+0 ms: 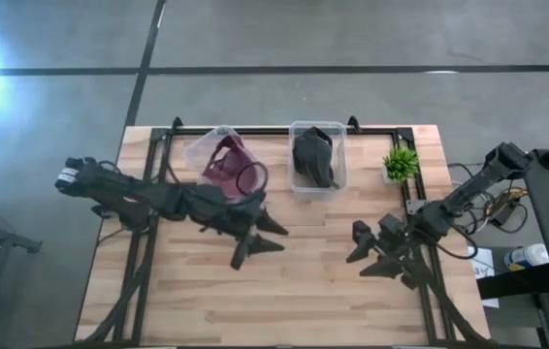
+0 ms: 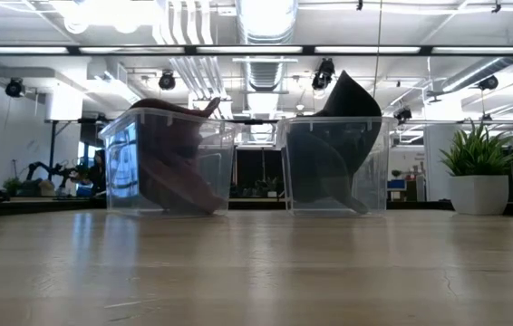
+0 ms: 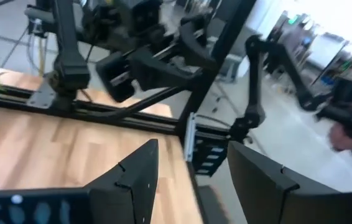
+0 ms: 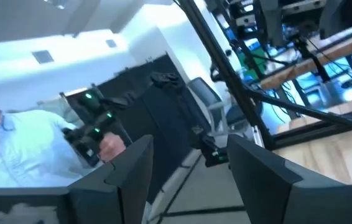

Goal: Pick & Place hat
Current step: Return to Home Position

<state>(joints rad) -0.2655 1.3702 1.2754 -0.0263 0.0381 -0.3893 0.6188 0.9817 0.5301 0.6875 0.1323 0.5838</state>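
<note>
A maroon hat [image 1: 224,162] lies in the left clear bin [image 1: 218,145], and a dark grey hat [image 1: 314,158] lies in the right clear bin [image 1: 318,184]; both bins stand at the table's far side. In the low view the maroon hat [image 2: 170,158] and the dark hat [image 2: 333,145] stick up above the bin rims. My left gripper [image 1: 260,236] is open and empty, just near of the left bin. My right gripper [image 1: 364,260] is open and empty at the table's right, near of the plant.
A small green plant in a white pot [image 1: 401,165] stands at the far right. A black frame [image 1: 255,129] runs along the table's far edge and sides. A person in a light shirt [image 4: 8,149] shows beyond the table in the right wrist view.
</note>
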